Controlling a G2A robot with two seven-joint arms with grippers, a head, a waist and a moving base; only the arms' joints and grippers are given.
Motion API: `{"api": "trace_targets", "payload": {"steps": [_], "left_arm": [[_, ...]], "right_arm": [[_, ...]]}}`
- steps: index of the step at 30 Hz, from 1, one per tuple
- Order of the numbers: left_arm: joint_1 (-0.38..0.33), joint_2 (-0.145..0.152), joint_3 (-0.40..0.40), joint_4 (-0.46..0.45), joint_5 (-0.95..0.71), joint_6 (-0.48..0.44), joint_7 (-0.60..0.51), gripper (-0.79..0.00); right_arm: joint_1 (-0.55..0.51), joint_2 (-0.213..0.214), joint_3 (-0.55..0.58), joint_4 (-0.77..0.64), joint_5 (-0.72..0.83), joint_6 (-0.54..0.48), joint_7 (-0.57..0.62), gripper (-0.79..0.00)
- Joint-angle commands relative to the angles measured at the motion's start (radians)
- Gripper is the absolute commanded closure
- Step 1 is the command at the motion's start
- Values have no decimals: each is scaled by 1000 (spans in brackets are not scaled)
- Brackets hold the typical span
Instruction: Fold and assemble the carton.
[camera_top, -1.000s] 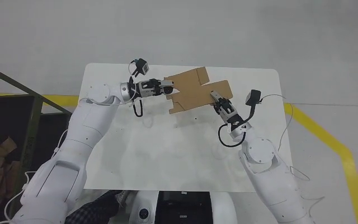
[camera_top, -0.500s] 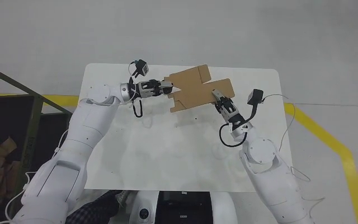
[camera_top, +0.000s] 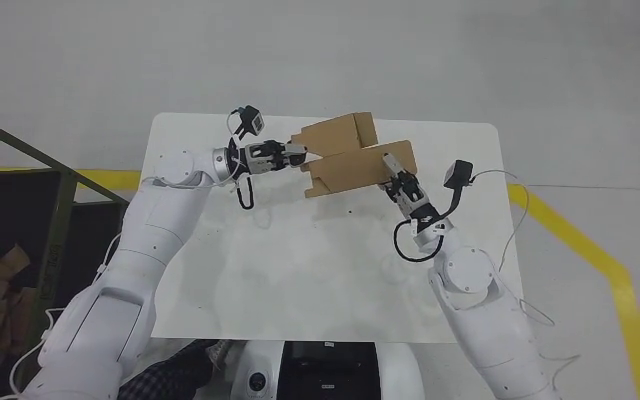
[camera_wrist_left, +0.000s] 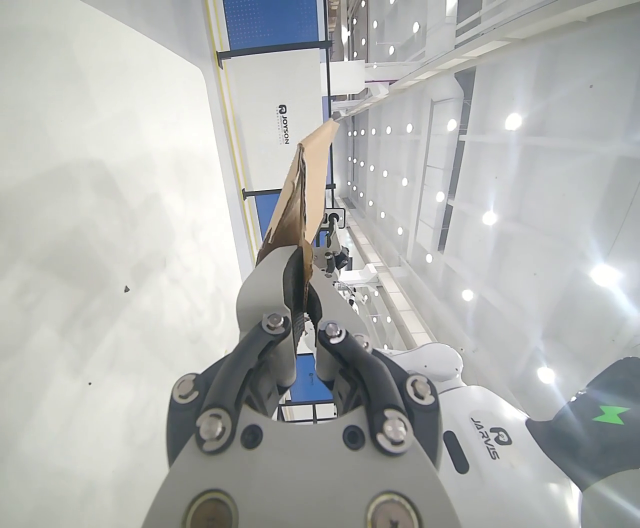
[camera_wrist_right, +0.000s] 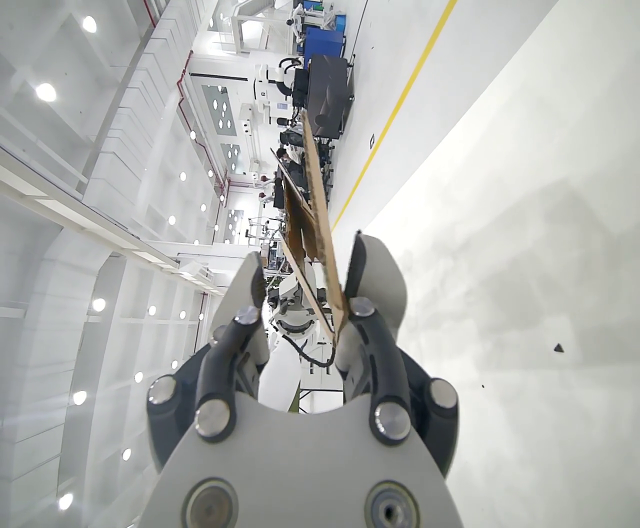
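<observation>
White worktop (camera_top: 250, 260). Brown carton (camera_top: 345, 155), partly folded, held over the worktop's far middle, between both arms. Left end effector (camera_top: 300, 155) pinches the carton's left edge. Right end effector (camera_wrist_right: 305, 280) is spread around the carton's right edge, one finger touching.

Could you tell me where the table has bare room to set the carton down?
The whole near half of the table is bare, between the two arms and the front edge. The far strip is crowded: the carton is up there, between the left gripper and the right gripper.
</observation>
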Motion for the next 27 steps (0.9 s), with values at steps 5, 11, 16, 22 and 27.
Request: {"api": "trace_targets", "payload": {"steps": [5,11,16,22,27], "left_arm": [[5,1,-9,-5,-13,2,-21,0],[7,3,-19,-2,-18,9,-35,0],[4,8,-34,-2,-19,15,-58,0],[5,11,-48,-4,-50,39,-104,0],[4,9,-48,1,-81,58,-144,0]], "right_arm": [[2,0,22,14,23,8,18,-785],[13,3,46,46,33,9,78,-785],[25,10,91,91,22,-15,113,-785],[53,17,131,109,56,-97,221,-785],[91,17,125,172,234,-165,427,-785]]}}
